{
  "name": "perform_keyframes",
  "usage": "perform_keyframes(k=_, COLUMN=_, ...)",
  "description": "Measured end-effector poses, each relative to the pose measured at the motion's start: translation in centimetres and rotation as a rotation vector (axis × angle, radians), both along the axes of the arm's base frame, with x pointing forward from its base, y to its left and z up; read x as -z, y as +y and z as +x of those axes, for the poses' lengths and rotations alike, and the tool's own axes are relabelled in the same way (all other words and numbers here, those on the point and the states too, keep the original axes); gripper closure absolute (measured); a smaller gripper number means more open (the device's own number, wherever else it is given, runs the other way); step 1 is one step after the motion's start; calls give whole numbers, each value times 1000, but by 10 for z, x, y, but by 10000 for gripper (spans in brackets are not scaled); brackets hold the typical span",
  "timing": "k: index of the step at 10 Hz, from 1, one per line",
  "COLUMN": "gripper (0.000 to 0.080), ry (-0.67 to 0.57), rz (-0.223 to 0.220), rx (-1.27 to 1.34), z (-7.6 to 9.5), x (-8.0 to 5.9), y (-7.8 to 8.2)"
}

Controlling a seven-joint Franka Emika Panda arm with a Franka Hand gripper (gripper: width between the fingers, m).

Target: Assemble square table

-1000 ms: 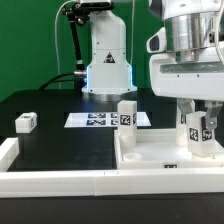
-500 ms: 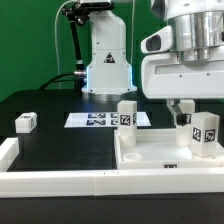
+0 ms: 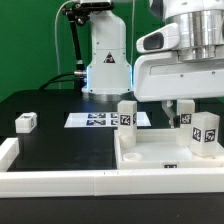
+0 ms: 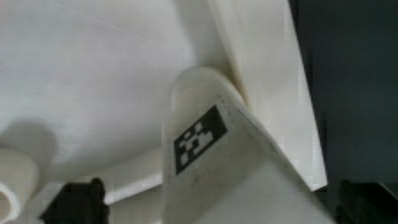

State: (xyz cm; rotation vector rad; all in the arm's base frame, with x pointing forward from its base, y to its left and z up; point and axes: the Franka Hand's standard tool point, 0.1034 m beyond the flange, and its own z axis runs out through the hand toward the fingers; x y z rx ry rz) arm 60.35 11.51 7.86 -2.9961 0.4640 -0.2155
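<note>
The pincer (image 3: pixel 180 110) hangs in the right half of the exterior view, above the tabletop (image 3: pixel 150 158). Its jaws are spread apart and there is a tagged leg block between them. In the wrist view one dark fingertip (image 4: pixel 80 200) shows on each side of a tagged leg block (image 4: pixel 222 150), and no finger touches the block.

The tabletop lies rim-up on the black desk (image 3: pixel 60 140), in the lower right of the exterior frame, with a small tag (image 3: pixel 170 167) on its front rim. Three leg blocks stand upright on it. One is at its back left corner (image 3: pixel 127 114). Another is at its back right, between the jaws. The third is at the frame's right edge (image 3: pixel 204 133), just below the pincer.

A fourth leg block (image 3: pixel 25 122) lies loose on the desk at the far left, well apart from the tabletop. The marker board (image 3: pixel 95 120) lies flat mid-frame, behind the tabletop. A white border rail (image 3: pixel 60 182) runs along the bottom of the frame.
</note>
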Motion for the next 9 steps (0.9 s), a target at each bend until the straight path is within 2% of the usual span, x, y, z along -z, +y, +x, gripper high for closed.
perform_keyframes(k=1, gripper=151, ry=-6, rz=-12, rx=-72, z=0, x=0, y=0)
perform_keyframes(k=4, gripper=151, ry=-18, rz=-91, rx=-308, z=-1, x=-1, y=9)
perform_keyframes(k=8, gripper=174, ry=-27, rz=-120, rx=-473, z=-1, x=0, y=10)
perform_keyframes(k=9, gripper=361, ry=-26, rz=-119, rx=-471, z=-1, x=0, y=10)
